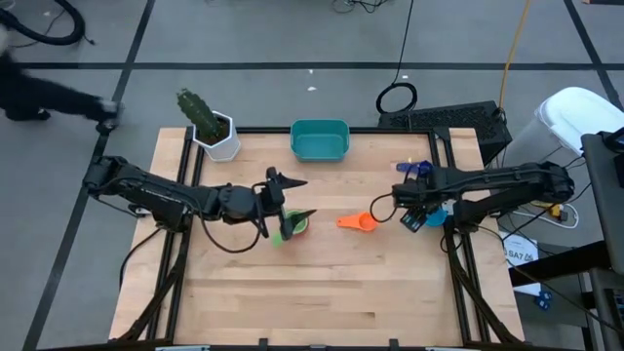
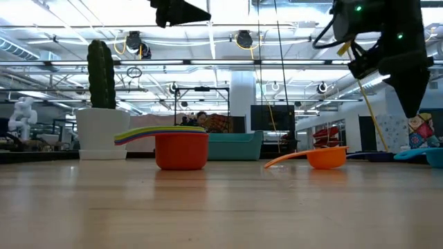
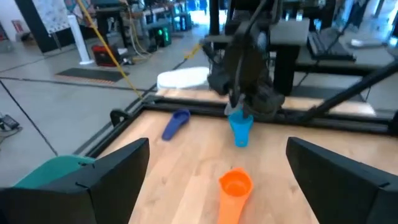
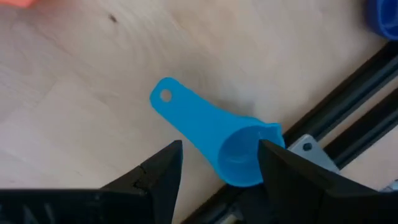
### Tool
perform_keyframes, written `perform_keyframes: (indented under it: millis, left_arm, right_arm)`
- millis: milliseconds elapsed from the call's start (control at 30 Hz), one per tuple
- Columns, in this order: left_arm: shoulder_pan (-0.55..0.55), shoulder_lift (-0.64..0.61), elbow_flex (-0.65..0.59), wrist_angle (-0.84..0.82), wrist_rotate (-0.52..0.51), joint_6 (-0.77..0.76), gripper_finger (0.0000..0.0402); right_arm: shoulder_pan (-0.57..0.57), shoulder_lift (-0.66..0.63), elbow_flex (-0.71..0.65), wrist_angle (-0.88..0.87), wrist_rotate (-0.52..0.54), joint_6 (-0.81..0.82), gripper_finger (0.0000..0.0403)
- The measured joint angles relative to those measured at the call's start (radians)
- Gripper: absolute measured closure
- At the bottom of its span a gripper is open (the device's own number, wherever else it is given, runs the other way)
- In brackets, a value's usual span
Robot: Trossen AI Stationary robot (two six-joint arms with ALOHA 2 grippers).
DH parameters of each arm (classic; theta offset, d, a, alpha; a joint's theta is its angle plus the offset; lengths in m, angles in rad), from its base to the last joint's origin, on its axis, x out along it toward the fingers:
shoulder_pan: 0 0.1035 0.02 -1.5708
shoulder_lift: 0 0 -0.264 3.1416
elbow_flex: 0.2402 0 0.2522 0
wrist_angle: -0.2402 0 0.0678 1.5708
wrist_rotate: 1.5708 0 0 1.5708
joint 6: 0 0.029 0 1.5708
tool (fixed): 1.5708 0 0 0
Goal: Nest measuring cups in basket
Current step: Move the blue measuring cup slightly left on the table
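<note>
Nearest the low camera, a red-bottomed stack of nested measuring cups [image 2: 181, 146] sits mid-table beneath the left gripper [image 1: 290, 203], fingers spread wide, holding nothing. Beyond, an orange cup [image 1: 359, 221] lies alone. Right gripper [image 4: 217, 163] hovers above a light blue cup [image 4: 214, 133], fingers apart. Teal basket [image 1: 320, 140] stands at the far edge.

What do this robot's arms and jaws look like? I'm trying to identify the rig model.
Both arms are black and jointed, with black cables looping beside them. The left gripper and right gripper each end in two dark, flat, wedge-shaped jaws. In the low view a small green light glows on one arm.
</note>
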Motion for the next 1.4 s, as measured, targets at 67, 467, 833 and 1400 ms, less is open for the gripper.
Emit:
perform_keyframes:
  millis: [67,467,833,1400]
  left_arm:
    - [-0.006,-0.005,0.000,-0.016,0.001,0.012,0.0023]
    - [0.055,-0.011,0.000,0.042,0.000,0.010,0.0023]
    - [0.058,-0.011,0.000,0.048,0.005,0.028,0.0023]
    - [-0.027,-0.011,0.000,0.065,0.026,-0.003,0.0023]
  right_arm:
    - [0.010,-0.026,-0.012,0.006,0.001,0.042,0.0202]
    - [0.008,-0.091,-0.016,-0.007,0.002,0.101,0.0202]
    - [0.038,-0.129,-0.016,-0.004,0.027,0.050,0.0202]
    - [0.146,-0.134,-0.016,-0.143,0.056,-0.121,0.0202]
